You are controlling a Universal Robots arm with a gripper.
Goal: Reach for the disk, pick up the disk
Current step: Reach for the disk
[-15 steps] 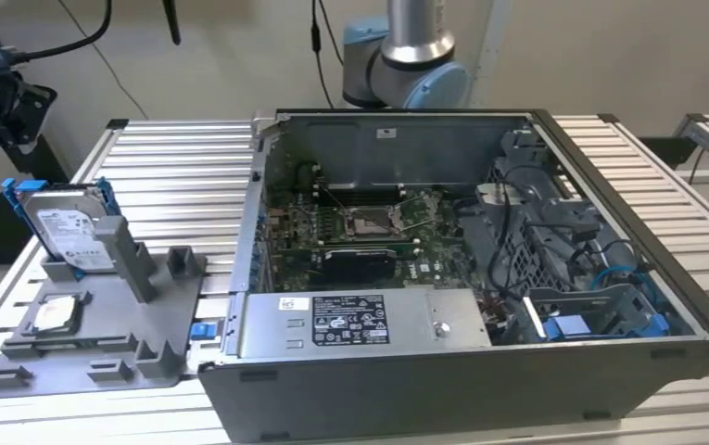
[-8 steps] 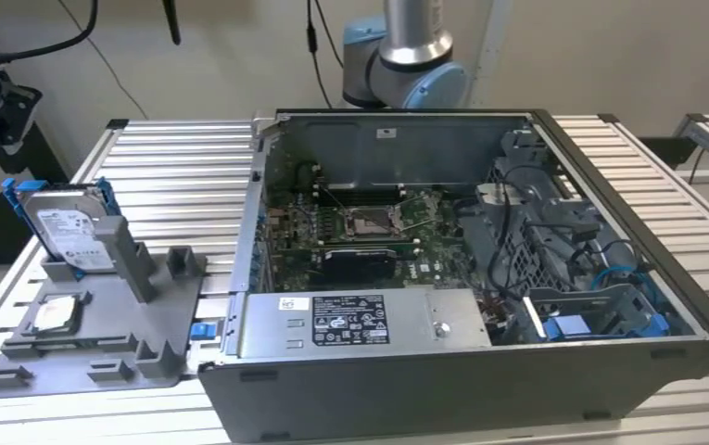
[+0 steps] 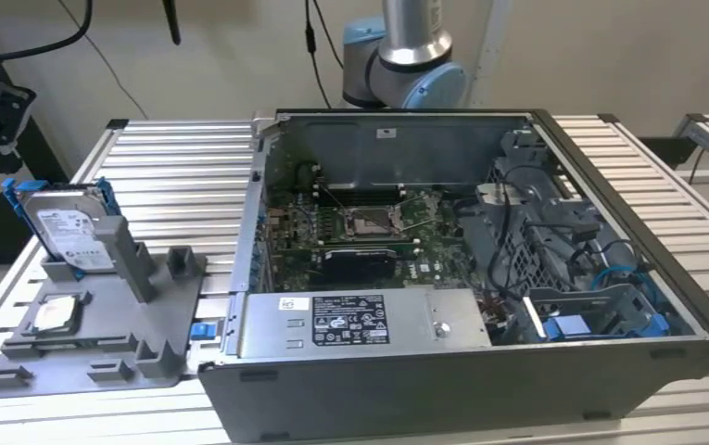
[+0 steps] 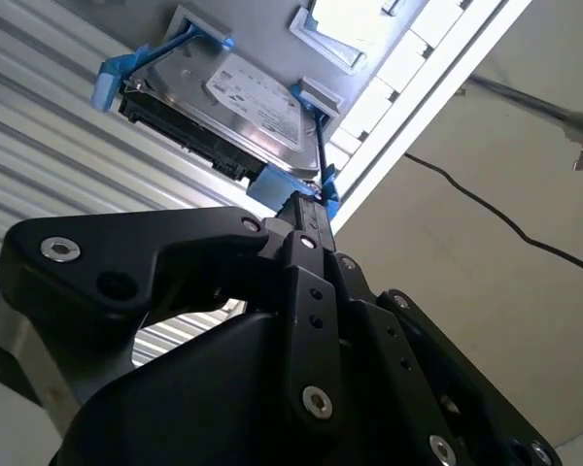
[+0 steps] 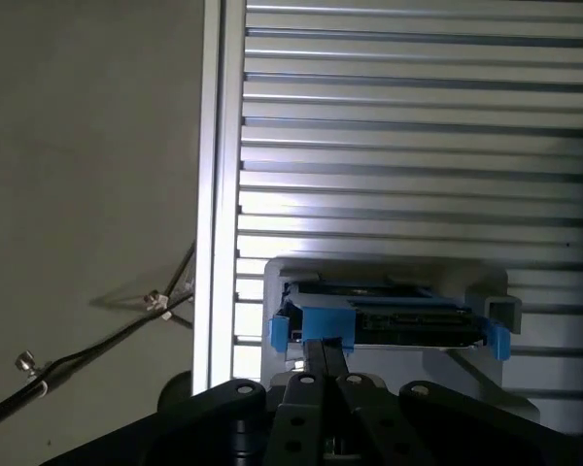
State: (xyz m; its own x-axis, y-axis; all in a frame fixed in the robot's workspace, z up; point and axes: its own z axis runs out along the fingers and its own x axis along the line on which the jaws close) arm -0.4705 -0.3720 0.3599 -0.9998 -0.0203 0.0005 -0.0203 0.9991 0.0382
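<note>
The disk [image 3: 68, 227] is a silver-grey drive with a white label and blue rails. It stands on edge in a grey holder [image 3: 120, 343] at the exterior view's left. My black gripper [image 3: 6, 148] hangs above and to the left of it, clear of it. In both wrist views the fingertips [image 4: 306, 209] come together in a narrow point. That point lines up with the blue rail [image 5: 311, 327] at the disk's [image 5: 389, 325] near end. The label side of the disk [image 4: 243, 102] faces the second wrist view. Nothing is held.
A smaller flat silver drive [image 3: 57, 315] lies on the same holder. An open computer case [image 3: 453, 278] fills the middle of the slatted metal table [image 3: 181, 176]. The arm's base [image 3: 404, 65] stands behind it. Cables [image 5: 107, 335] run over the floor beyond the table's edge.
</note>
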